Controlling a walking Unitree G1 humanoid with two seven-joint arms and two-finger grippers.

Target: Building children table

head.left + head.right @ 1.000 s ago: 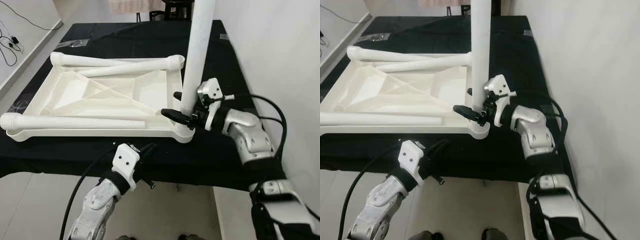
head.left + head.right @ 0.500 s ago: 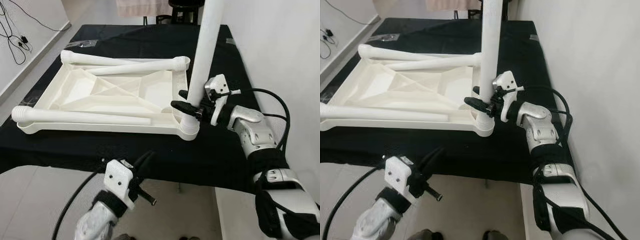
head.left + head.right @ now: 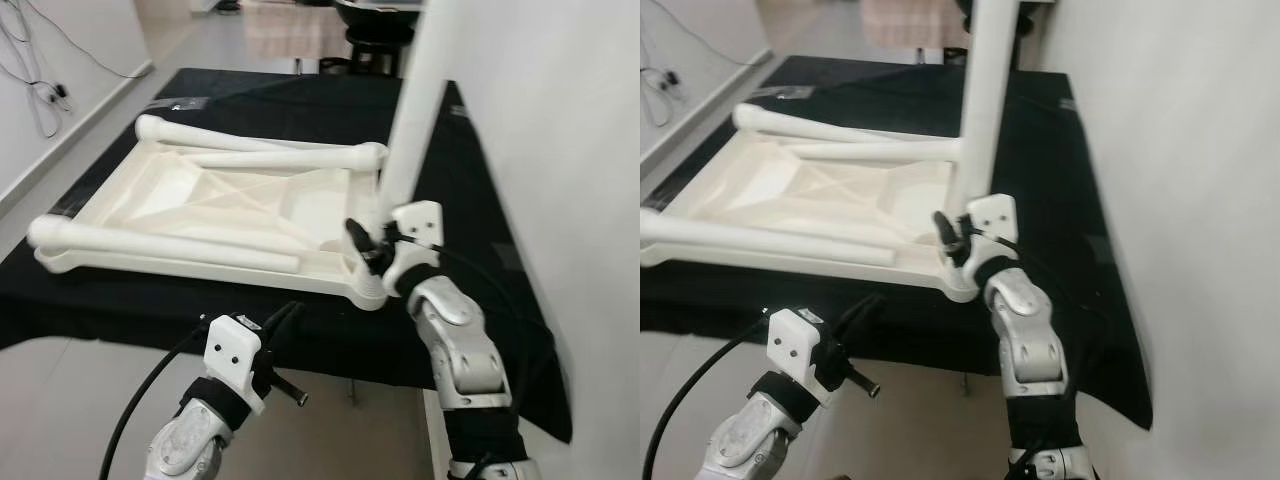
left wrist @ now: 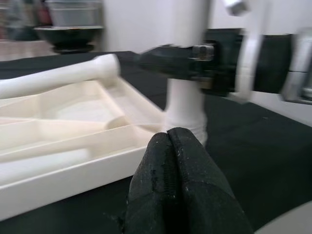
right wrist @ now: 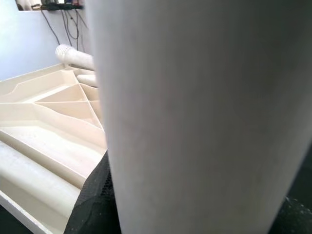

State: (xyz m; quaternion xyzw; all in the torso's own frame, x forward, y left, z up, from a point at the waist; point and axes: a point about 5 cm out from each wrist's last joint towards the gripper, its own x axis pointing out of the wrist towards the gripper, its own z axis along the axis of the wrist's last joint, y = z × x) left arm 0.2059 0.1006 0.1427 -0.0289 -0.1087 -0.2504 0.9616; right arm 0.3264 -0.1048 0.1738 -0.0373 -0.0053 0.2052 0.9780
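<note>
One white leg (image 3: 415, 120) stood upright in the near right corner socket of the upturned tabletop (image 3: 215, 200), on the black table (image 3: 480, 260). My right fingers (image 3: 362, 245) seemingly clasped its base. Three legs lay loose. My left fingers (image 4: 170, 161), pressed together and empty, were at the table's near edge.

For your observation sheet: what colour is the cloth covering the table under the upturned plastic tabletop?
Black cloth, plain with no pattern; clearest in the left eye view.

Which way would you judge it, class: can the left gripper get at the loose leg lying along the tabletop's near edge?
Probably yes: the left gripper is right by the near edge, and nothing lies between it and the loose leg.
</note>
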